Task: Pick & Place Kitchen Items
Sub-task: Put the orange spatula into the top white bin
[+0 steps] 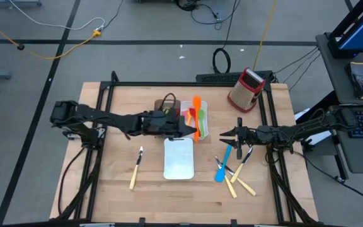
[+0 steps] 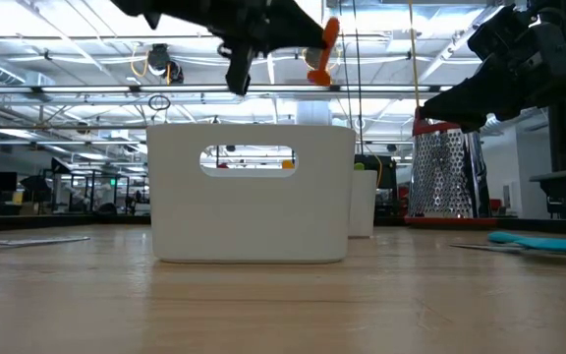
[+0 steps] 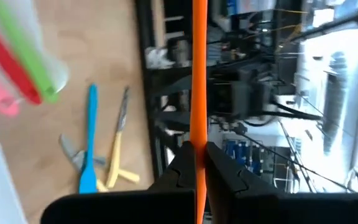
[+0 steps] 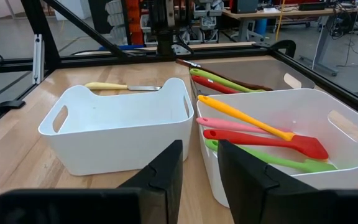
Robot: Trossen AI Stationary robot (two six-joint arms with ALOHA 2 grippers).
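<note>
Right pincer (image 1: 222,134) hovers empty above the bench (image 1: 118,113), fingers partly spread, beside the blue spatula (image 1: 222,165) and cream-handled knives (image 1: 243,183). Left pincer (image 3: 196,163) pinches the orange spatula (image 3: 198,74) above the far white bin (image 4: 353,118) of utensils.

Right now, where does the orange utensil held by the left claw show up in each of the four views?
High view: long thin orange utensil, over the white bin beside the left claw.
Low view: top centre, above the bin.
Left wrist view: vertical orange strip clamped between the claw's fingers.
Right wrist view: cannot tell it apart; orange shows behind the bins, but it may be equipment.
Shared landmark: the empty white plastic bin, also and.
</note>
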